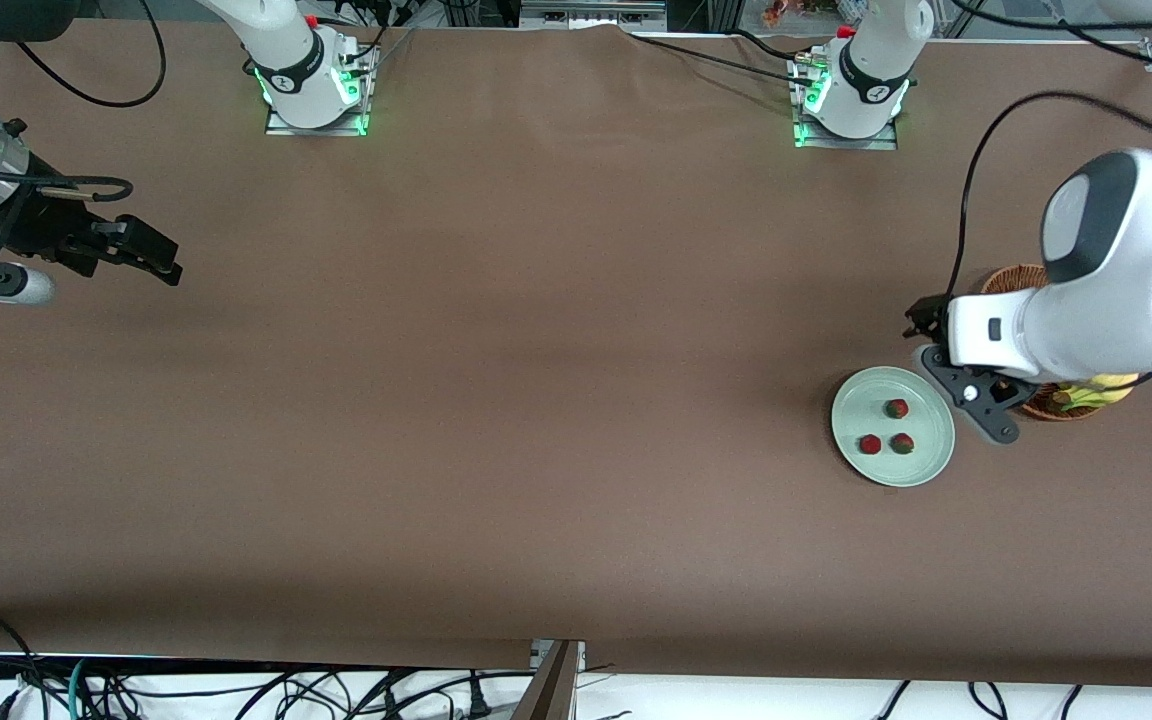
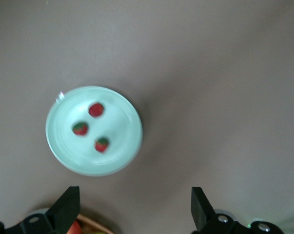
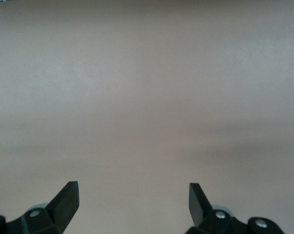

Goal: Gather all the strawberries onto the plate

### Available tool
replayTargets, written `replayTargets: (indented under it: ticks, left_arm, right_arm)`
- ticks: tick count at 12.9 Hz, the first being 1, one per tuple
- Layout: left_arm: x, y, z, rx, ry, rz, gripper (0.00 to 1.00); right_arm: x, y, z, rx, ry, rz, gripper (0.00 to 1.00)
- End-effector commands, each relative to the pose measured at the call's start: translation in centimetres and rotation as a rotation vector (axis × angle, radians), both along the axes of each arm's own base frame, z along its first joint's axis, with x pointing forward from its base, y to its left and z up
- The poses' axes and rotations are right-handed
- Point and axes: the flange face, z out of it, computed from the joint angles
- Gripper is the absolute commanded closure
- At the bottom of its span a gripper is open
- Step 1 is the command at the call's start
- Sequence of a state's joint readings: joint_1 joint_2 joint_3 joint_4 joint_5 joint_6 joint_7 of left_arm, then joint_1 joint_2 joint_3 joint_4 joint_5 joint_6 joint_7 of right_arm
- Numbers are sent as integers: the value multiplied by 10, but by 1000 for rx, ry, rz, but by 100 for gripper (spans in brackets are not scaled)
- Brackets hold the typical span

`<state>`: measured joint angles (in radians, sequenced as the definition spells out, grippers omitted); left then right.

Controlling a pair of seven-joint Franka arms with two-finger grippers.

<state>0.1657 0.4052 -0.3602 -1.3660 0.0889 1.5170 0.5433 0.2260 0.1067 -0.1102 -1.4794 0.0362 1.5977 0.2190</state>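
Toward the left arm's end of the table, nearest the front camera of all we record, sits the plate (image 1: 893,427) with all three strawberries (image 1: 897,408) resting on it — apart from one another and clear of the rim. We judge the collecting done, since no berry shows on the bare table (image 1: 496,400). Over the spot just beside the plate, between it and the wicker basket (image 1: 1014,277), moves the left gripper (image 1: 948,372); its wrist view shows the fingers (image 2: 65,207) spread wide with nothing between them, the plate in plain sight below. We read that pose as travel after the release: empty, raised, and off to the side so the berries stay undisturbed. The basket, partly hidden by the arm, lies slightly farther from the camera, with yellow fruit showing at its edge. Over the right arm's end of the table waits the right gripper (image 1: 151,250), likewise wide open and empty, kept well apart from the work.
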Motion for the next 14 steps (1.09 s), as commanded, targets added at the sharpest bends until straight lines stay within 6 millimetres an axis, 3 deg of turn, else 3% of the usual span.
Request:
replayTargets:
  ticks: [1, 5, 6, 7, 9, 10, 14]
  left_arm:
    - [-21, -9, 54, 58, 13, 218, 0]
    - [-57, -22, 112, 162, -61, 454, 0]
    - [-55, -5, 115, 162, -114, 504, 0]
    - [-67, 2, 121, 143, -181, 526, 0]
    - [-95, 15, 101, 110, -244, 570, 0]
    - [-107, 32, 94, 106, -246, 659, 0]
    - [-111, 34, 89, 89, -233, 721, 0]
  right_arm:
    - [-3, 7, 2, 16, 8, -1, 1]
    - [-3, 9, 1, 16, 9, 7, 1]
    - [-3, 9, 1, 16, 9, 7, 1]
    - [-3, 9, 1, 16, 9, 7, 1]
    - [-2, 9, 0, 16, 9, 7, 1]
    - [-2, 9, 0, 16, 9, 7, 1]
    - [-2, 9, 0, 16, 9, 7, 1]
